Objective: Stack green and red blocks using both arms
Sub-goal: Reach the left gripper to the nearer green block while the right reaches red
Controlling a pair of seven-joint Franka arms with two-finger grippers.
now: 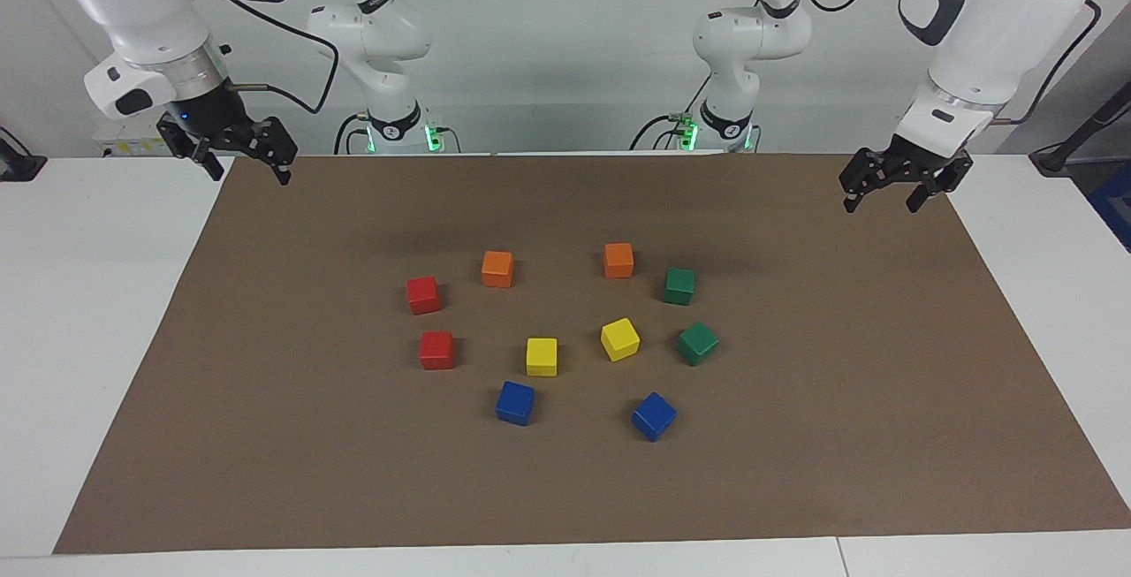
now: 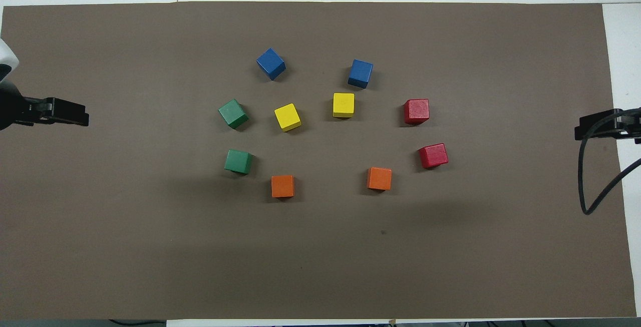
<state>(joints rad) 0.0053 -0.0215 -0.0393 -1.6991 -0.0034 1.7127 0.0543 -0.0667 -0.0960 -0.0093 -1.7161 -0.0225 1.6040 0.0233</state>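
Observation:
Two green blocks (image 1: 679, 285) (image 1: 697, 343) lie apart on the brown mat toward the left arm's end; they also show in the overhead view (image 2: 238, 161) (image 2: 233, 113). Two red blocks (image 1: 423, 294) (image 1: 436, 350) lie apart toward the right arm's end, also seen from overhead (image 2: 433, 155) (image 2: 416, 111). My left gripper (image 1: 884, 199) (image 2: 75, 116) is open and empty, raised over the mat's edge at its own end. My right gripper (image 1: 248, 170) (image 2: 586, 129) is open and empty, raised over the mat's edge at its end. Both are well apart from the blocks.
Two orange cubes (image 1: 497, 269) (image 1: 618, 260) lie nearest the robots. Two yellow cubes (image 1: 542, 356) (image 1: 619, 338) lie in the middle. Two blue cubes (image 1: 514, 402) (image 1: 654, 415) lie farthest. All sit singly on the brown mat (image 1: 795, 471).

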